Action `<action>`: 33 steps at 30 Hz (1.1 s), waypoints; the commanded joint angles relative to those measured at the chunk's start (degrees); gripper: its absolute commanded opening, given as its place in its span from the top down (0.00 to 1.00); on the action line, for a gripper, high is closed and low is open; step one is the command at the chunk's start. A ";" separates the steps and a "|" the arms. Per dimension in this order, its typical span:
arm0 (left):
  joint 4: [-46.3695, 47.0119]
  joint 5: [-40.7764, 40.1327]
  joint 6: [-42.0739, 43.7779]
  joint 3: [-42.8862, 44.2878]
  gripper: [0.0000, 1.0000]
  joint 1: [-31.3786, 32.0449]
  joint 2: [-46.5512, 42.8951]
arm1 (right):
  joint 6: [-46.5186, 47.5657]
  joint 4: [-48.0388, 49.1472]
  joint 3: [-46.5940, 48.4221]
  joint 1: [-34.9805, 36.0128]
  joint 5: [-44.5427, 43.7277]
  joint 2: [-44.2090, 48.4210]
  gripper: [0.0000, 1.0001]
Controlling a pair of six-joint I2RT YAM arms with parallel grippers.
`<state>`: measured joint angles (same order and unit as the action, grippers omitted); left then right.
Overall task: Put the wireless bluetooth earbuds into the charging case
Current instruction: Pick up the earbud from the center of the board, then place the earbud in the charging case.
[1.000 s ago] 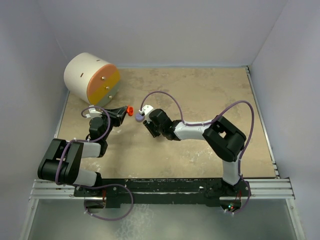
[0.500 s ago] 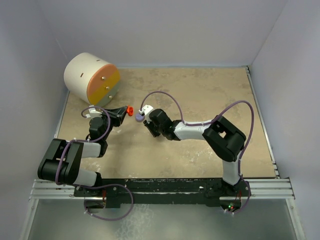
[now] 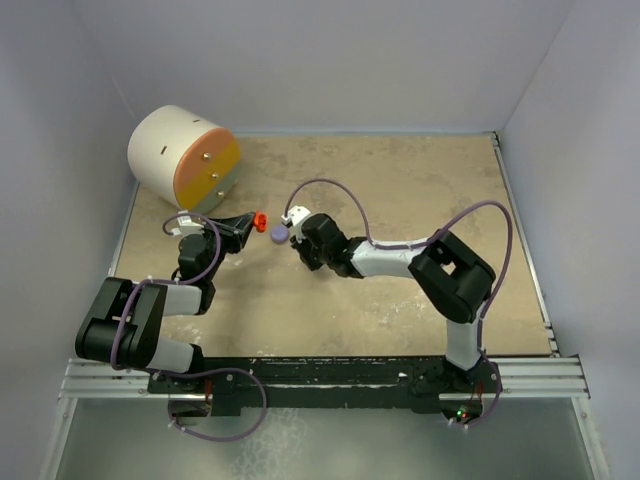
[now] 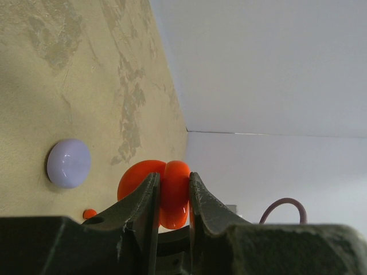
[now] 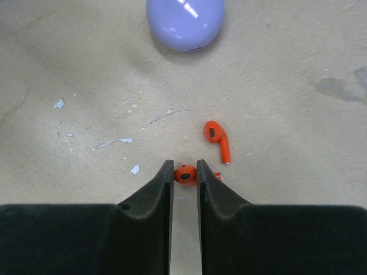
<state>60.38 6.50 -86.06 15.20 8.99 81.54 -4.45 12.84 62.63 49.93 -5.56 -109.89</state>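
Observation:
My left gripper (image 3: pixel 256 221) is shut on an open red-orange case (image 3: pixel 260 219); in the left wrist view the case's (image 4: pixel 170 192) two halves sit between the fingers, held off the table. My right gripper (image 5: pixel 184 170) is shut on a red earbud (image 5: pixel 184 173), low over the table. A second red earbud (image 5: pixel 217 139) lies loose just ahead to its right. A closed lavender case (image 5: pixel 184 20) rests further ahead; it also shows in the top view (image 3: pixel 278 232) and in the left wrist view (image 4: pixel 69 162). A red earbud (image 4: pixel 89 213) shows below it. The grey-lavender earbuds are out of view.
A large white cylinder with an orange and yellow face (image 3: pixel 185 160) lies at the back left corner. Pale walls close the table on three sides. The right arm's cable (image 3: pixel 330 195) loops above its wrist.
My right gripper has shifted slightly toward the back, leaving more of the lavender case uncovered in the top view. The left arm and the red-orange case have not moved.

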 commanded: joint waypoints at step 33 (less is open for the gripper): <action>17.19 8.15 -5.54 6.49 1.00 1.84 6.88 | -38.44 38.81 2.68 -17.15 49.06 8.20 0.99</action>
<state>70.11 13.85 -89.47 19.49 9.85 86.04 -37.06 43.88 63.11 32.99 40.12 -101.30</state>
